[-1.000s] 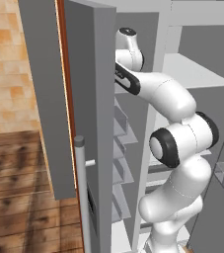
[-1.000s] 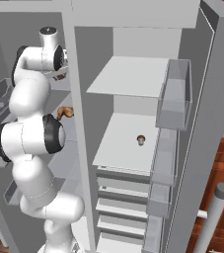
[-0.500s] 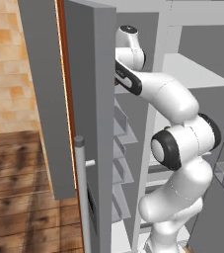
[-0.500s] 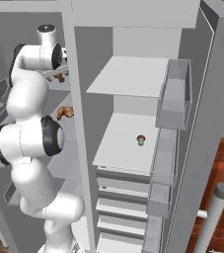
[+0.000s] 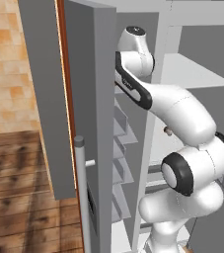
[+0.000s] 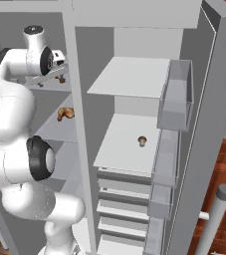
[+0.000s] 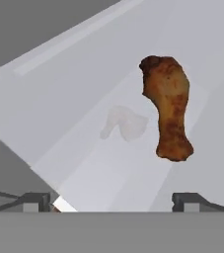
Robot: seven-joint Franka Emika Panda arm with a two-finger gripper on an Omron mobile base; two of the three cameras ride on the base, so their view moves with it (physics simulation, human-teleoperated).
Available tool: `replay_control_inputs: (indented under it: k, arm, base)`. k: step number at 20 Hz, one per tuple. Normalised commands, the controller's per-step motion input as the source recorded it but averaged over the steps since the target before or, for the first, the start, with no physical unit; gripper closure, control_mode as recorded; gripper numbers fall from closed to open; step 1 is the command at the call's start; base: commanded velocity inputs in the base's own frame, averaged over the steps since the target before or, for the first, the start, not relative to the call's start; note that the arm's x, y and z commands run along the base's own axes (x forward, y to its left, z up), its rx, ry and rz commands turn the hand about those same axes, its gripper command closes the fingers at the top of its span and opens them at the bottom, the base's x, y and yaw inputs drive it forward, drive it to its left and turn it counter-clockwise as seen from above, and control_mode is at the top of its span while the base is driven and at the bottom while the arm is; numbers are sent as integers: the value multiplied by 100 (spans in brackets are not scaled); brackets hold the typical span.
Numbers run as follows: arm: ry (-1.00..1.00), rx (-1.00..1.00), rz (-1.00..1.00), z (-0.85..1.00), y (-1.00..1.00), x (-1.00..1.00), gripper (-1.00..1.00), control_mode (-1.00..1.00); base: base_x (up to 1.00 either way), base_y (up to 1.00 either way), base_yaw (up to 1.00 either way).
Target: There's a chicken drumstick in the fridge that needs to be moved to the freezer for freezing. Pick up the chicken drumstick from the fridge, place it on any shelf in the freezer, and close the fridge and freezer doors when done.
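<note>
the claw (image 7: 111, 200) has its tips spread wide, with bare white shelf (image 7: 108, 168) between and ahead of them. the chicken drumstick (image 7: 168, 113) lies beyond, apart from both tips. the upright divider (image 6: 79, 114) walls the freezer (image 6: 55, 124) on the fridge (image 6: 134, 139) side.

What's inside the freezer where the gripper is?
A brown drumstick over a white shelf, ahead of the open gripper; whether it rests on it is unclear. The arm hides much of the shelves lower down.
</note>
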Motion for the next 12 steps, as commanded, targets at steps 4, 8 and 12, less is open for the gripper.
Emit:
replay_control_inputs:
  k: [4,8,12]
  arm:
    - [-2,0,-1,6,-23,-100,-100,-100]
    - [0,0,-6,22,-48,-100,-100,-100]
    - [2,0,-12,21,-57,-96,-100,-100]
  base:
    - [0,0,0]
    - [0,0,0]
    - [0,0,0]
